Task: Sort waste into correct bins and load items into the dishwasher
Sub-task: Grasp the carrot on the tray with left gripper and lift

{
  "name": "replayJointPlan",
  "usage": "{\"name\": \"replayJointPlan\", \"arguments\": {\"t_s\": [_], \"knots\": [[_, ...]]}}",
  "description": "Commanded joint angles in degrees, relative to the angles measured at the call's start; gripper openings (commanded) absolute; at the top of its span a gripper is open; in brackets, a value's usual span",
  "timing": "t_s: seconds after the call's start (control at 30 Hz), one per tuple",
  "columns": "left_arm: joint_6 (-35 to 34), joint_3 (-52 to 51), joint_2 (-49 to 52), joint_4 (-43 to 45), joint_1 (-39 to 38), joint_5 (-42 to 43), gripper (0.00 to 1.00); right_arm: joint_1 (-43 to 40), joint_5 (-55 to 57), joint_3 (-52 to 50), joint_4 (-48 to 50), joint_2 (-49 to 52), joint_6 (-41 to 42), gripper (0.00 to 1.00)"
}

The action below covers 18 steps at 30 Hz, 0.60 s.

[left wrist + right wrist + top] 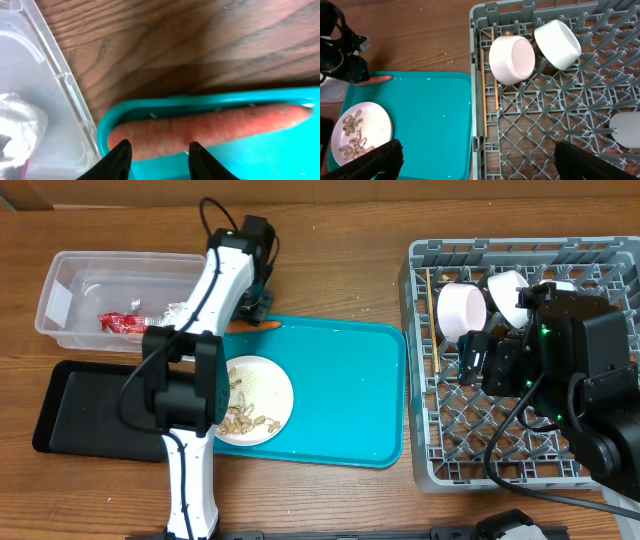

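Observation:
The orange carrot [210,127] lies in the back left corner of the teal tray [280,155]. My left gripper [160,157] is open, its fingers straddling the carrot's thick end without touching it; in the overhead view the left gripper [252,308] is over the carrot [264,325]. The clear tub [70,280] holds the red wrapper [122,323] and the foil ball [180,310]. The plate [270,385] carries peanut scraps [240,418]. My right gripper [482,162] is wide open and empty above the grey rack [570,115], which holds two bowls [512,59] [559,42] and chopsticks [484,100].
The black tray [80,405] lies at the front left, beside the teal tray [340,390]. Another white dish [625,129] sits at the rack's right side. The clear tub's wall [75,105] stands close to the left fingers.

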Motion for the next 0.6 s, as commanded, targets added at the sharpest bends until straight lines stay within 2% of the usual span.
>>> {"name": "replayJointPlan", "arguments": {"t_s": [0.0, 0.17, 0.3, 0.37, 0.47, 0.57], "knots": [[4.7, -1.9, 0.7, 0.1, 1.0, 6.8, 0.43, 0.1, -0.2, 0.4, 0.1, -0.2, 0.0, 1.00], [8.3, -5.4, 0.7, 2.7, 1.2, 8.8, 0.53, 0.1, -0.2, 0.4, 0.2, -0.2, 0.0, 1.00], [8.5, -8.9, 0.7, 4.8, 1.2, 8.8, 0.54, 0.1, -0.3, 0.4, -0.3, -0.2, 0.0, 1.00], [9.7, -9.8, 0.7, 4.5, 1.2, 8.9, 0.52, 0.1, -0.3, 0.4, -0.5, -0.2, 0.0, 1.00], [9.7, -10.0, 0.7, 2.5, 1.0, 9.7, 0.44, 0.1, -0.2, 0.4, -0.5, -0.2, 0.0, 1.00], [11.7, -10.0, 0.7, 0.7, 0.6, 9.7, 0.42, 0.1, -0.3, 0.4, -0.5, -0.2, 0.1, 1.00]]}}
